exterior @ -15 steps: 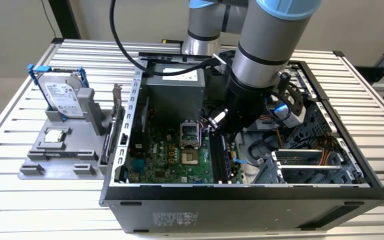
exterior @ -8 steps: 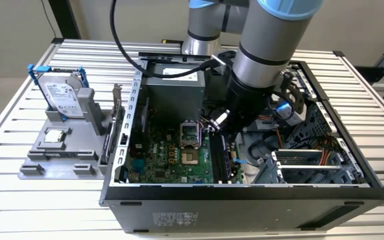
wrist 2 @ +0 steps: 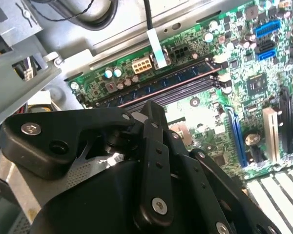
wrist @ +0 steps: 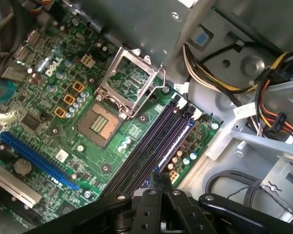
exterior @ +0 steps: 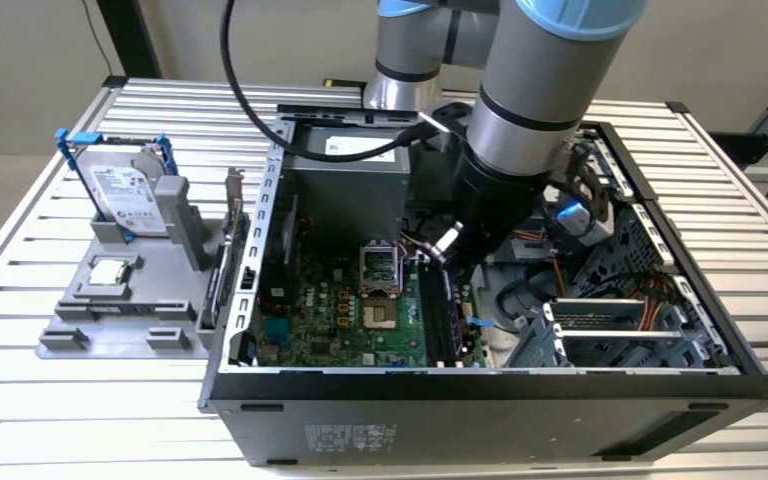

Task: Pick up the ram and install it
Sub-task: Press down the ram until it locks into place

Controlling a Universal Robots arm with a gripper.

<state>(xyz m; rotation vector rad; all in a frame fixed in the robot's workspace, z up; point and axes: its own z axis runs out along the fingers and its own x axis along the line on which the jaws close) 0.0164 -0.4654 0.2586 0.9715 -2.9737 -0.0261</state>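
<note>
The ram point(wrist 2: 166, 82) stands on edge in one of the long memory slots point(wrist: 151, 146) of the green motherboard point(exterior: 344, 310), showing a row of dark chips along its side. In the first wrist view the ram point(wrist: 179, 136) is a thin bluish strip in the outermost slot. My gripper point(wrist: 161, 179) hangs just above one end of these slots, its two black fingers pressed together with nothing visible between them. From the exterior view the gripper point(exterior: 440, 255) is low inside the open computer case point(exterior: 491, 385), over the slots. Whether the fingertips touch the ram is hidden.
An open processor socket point(wrist: 122, 87) lies beside the slots. Cable bundles point(wrist: 263, 97) and a drive cage point(exterior: 624, 330) crowd the exterior view's right of the case. Outside the case on the left, a grey fixture point(exterior: 104, 310) holds a silver hard drive point(exterior: 124, 195) and a small square chip point(exterior: 111, 270).
</note>
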